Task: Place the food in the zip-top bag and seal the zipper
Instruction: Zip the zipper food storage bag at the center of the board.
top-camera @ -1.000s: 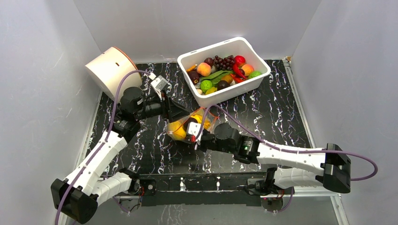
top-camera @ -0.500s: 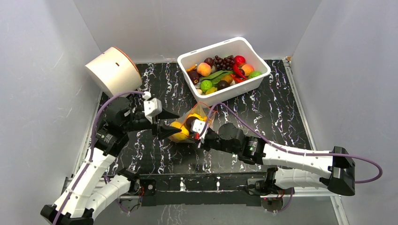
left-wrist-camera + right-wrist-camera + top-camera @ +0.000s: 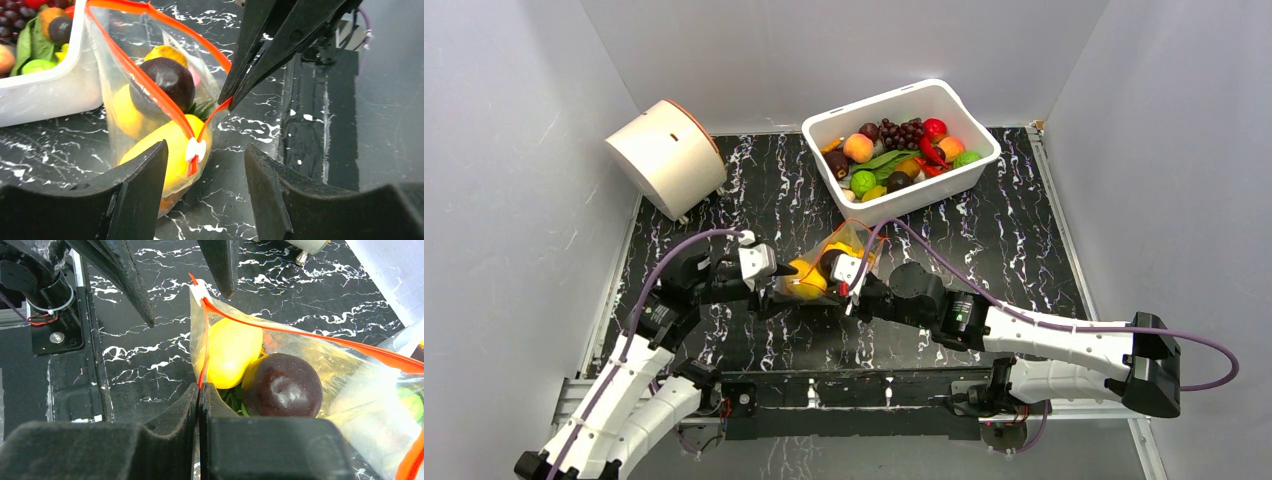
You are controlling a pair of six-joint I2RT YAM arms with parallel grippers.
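Right claw pinches the zipper; left claw gapes around its slider.

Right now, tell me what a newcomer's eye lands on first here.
The clear plastic zip-top bag with its red-orange zipper strip lies mid-table, holding a glossy yellow fruit and a dark purple round fruit. The right claw is shut on that strip; the open left claw faces its white slider tab.

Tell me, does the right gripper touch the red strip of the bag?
Touching. In the right wrist view the shut right gripper pinches the red strip of the bag between its fingertips.
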